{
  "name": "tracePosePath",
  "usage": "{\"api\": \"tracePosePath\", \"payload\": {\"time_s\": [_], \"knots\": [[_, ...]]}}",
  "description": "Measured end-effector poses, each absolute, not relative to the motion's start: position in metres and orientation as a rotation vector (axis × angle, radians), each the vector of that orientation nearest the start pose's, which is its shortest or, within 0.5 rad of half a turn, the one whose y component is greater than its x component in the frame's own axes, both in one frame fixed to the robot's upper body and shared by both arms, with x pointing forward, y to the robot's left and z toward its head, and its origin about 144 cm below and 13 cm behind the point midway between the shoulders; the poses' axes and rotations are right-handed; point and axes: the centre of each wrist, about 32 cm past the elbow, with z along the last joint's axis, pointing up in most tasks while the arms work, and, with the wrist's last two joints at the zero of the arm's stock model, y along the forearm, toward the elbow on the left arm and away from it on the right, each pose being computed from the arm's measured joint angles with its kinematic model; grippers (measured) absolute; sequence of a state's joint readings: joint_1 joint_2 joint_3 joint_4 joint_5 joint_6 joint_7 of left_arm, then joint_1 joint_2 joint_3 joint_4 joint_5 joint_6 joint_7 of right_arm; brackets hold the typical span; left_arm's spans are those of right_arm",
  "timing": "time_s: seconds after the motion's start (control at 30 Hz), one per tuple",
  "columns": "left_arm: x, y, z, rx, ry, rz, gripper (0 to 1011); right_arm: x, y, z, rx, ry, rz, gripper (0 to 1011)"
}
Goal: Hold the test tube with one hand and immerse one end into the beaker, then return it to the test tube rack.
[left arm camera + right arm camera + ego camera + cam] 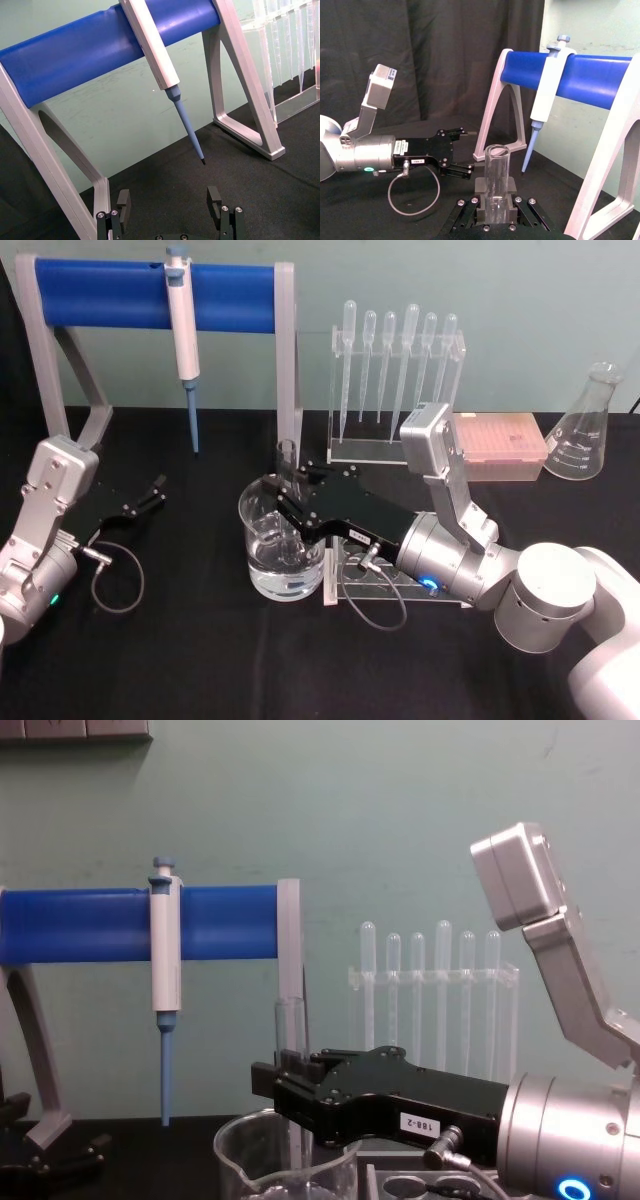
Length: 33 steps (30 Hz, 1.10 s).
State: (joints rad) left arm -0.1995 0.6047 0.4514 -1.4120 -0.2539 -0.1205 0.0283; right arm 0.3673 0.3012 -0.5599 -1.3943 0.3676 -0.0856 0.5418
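Chest view: right gripper (285, 1080) "188-2" tight on test tube (291, 1020); left gripper (169, 197) agape.

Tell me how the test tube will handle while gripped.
The tube is clear, smooth glass, so it would likely slip if the right gripper loosens, and probably crack if squeezed hard or knocked on the beaker rim. Round and slender, it would likely roll if laid flat.

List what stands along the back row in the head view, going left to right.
Back row: white pipettor → rack of plastic pipettes → pink box → conical flask.
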Motion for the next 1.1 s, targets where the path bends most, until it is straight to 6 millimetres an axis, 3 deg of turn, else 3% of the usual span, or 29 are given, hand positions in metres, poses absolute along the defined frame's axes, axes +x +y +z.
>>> {"api": "tracePosePath", "payload": {"time_s": [1.1], "knots": [[0.4886, 0.3097, 1.1398, 0.304, -0.285, 1.248, 1000, 0.5254, -0.1692, 1.1764, 0.004, -0.112, -0.562, 227]]}}
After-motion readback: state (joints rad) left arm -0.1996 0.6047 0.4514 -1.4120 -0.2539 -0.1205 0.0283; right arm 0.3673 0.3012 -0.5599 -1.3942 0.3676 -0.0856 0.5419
